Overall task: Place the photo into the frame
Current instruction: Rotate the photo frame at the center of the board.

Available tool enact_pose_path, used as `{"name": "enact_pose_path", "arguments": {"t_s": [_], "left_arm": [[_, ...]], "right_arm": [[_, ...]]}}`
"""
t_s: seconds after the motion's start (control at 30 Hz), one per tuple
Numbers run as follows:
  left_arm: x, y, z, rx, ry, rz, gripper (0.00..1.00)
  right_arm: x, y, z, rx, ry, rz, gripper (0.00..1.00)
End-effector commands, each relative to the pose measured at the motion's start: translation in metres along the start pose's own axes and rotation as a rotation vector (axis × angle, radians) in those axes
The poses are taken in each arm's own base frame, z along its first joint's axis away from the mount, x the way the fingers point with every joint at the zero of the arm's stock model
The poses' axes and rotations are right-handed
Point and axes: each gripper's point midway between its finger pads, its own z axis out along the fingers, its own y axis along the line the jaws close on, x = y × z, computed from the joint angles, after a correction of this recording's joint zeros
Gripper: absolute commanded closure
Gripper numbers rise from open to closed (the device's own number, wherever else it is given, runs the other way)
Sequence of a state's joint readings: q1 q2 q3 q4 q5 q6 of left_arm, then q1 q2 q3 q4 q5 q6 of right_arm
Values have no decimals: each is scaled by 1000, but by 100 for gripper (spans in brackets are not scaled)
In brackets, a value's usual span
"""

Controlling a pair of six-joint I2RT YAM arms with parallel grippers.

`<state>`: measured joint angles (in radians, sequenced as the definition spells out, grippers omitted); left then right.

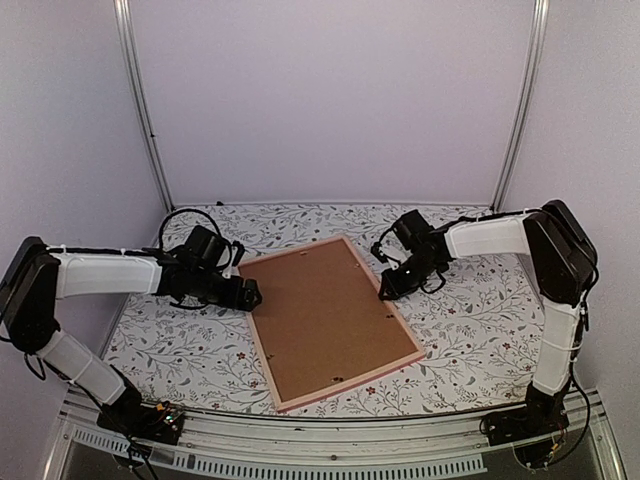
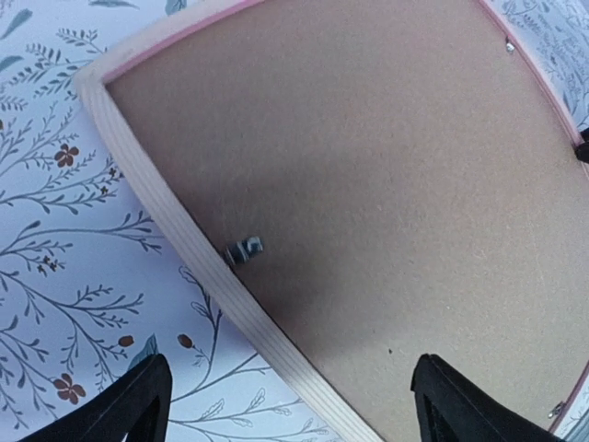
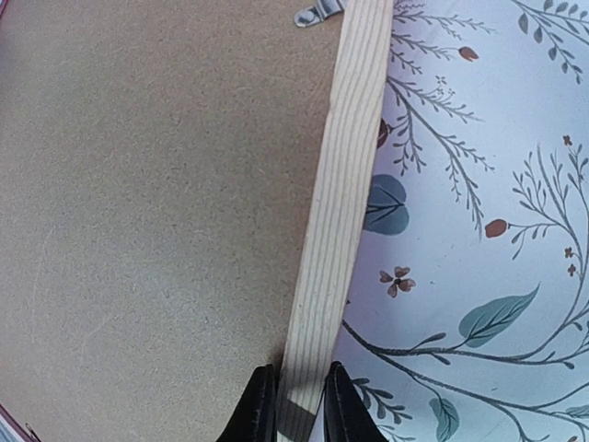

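The pink frame (image 1: pixel 350 384) lies face down in the middle of the table, with its brown backing board (image 1: pixel 325 310) facing up. The photo is not in view. My left gripper (image 1: pixel 250 294) is open at the frame's left rail (image 2: pixel 184 249). Its jaws stand wide apart, one over the tablecloth and one over the board (image 2: pixel 368 166). My right gripper (image 1: pixel 385 290) is shut on the right rail (image 3: pixel 345 166), with one finger on each side of the pale wood strip. In the right wrist view the gripper (image 3: pixel 299 391) sits at the bottom edge, and the board (image 3: pixel 156 184) lies to the left of the rail.
A floral tablecloth (image 1: pixel 460 320) covers the table. Small metal tabs (image 2: pixel 244 250) on the rails hold the board, and another tab (image 3: pixel 317 13) shows near the right rail. White walls enclose the table at the back and sides.
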<state>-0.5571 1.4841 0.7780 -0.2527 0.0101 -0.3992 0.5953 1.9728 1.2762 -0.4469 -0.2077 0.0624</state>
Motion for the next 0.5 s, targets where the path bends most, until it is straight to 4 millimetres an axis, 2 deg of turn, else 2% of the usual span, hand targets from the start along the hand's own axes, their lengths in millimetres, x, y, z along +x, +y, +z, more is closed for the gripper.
{"name": "enact_pose_path", "arguments": {"t_s": [0.0, 0.2, 0.27, 0.3, 0.33, 0.47], "left_arm": [[-28, -1, -11, 5, -75, 47, 4], [-49, 8, 0, -30, -83, 87, 1], [-53, 13, 12, -55, -66, 101, 1], [-56, 17, 17, -73, -62, 103, 1], [-58, 20, 22, -85, -58, 109, 1], [-72, 22, 42, -104, -52, 170, 1]], "right_arm": [[10, 2, 4, -113, 61, -204, 96], [0, -10, 1, -147, 93, -277, 91], [-3, -17, 1, -149, 105, -286, 83], [-6, -19, 3, -151, 107, -295, 73], [-6, -23, 4, -149, 113, -294, 69], [-20, -30, 3, -145, 79, -281, 56]]}}
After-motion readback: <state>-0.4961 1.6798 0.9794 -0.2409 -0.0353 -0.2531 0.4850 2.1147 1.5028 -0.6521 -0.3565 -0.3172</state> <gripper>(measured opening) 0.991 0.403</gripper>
